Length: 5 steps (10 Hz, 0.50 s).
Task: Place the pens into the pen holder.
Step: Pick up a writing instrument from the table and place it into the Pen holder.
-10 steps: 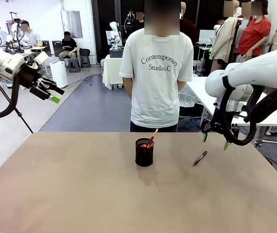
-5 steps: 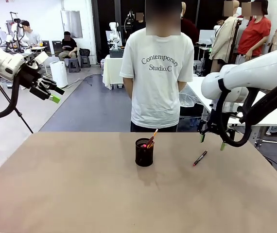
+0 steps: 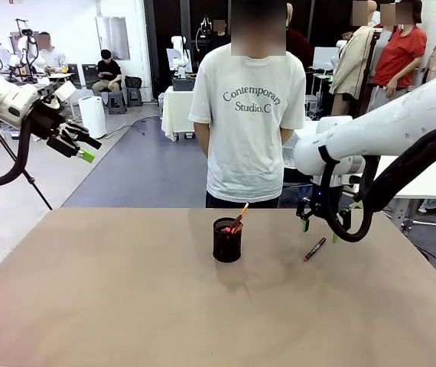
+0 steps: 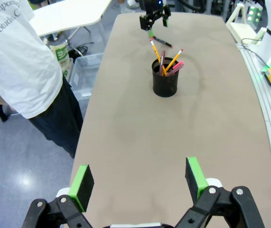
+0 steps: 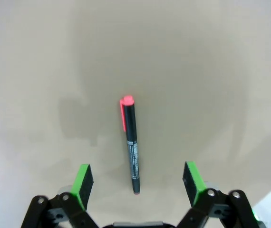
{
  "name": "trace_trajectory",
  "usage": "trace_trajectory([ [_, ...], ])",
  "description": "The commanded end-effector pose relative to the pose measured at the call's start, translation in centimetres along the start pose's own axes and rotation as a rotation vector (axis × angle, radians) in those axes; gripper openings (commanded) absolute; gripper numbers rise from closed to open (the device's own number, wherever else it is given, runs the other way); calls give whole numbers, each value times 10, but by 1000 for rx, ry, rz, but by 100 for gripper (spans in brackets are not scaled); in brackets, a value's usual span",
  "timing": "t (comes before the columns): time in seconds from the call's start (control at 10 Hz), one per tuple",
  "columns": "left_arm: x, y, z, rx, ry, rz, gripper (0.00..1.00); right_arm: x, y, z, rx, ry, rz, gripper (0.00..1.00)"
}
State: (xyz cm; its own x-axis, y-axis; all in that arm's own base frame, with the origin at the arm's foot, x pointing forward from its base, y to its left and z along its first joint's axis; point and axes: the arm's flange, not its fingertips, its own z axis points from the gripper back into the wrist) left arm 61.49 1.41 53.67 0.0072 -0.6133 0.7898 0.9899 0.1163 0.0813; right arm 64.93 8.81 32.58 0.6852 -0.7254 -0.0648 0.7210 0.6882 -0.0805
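— Directly beneath the right pincer (image 3: 320, 229) lies a black pen with red ends (image 5: 130, 150), flat on the tan worktop (image 3: 126, 306); the pincer hangs spread wide above it, its green pads (image 5: 82, 184) apart on either side and touching nothing.

— And the other pens?

— Standing in the black mesh pen holder (image 3: 227, 240), which sits off to that pincer's side, nearer the middle of the worktop. From the front an orange-yellow one (image 3: 242, 212) pokes out clearly; the rest are a reddish tangle, hard to count. The left wrist camera shows several slim sticks fanned above the rim.

— The left pincer?

— Up off the worktop's far corner, well away from the holder, its jaws wide and empty (image 3: 80, 145). Its arm is cut off at the frame edge.

— Who stands behind?

— A person in a white T-shirt (image 3: 248, 115) at the far edge, hands hidden behind the back.
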Motion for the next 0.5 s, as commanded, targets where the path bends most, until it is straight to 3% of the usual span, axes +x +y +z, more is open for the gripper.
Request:
trace_trajectory([
  [0.0,0,0,2,9,1,-4,100,-2,-2,-11,1,-59,-48,100],
  [0.4,0,0,2,9,1,-4,100,1,-9,-32,91,-35,-50,100],
])
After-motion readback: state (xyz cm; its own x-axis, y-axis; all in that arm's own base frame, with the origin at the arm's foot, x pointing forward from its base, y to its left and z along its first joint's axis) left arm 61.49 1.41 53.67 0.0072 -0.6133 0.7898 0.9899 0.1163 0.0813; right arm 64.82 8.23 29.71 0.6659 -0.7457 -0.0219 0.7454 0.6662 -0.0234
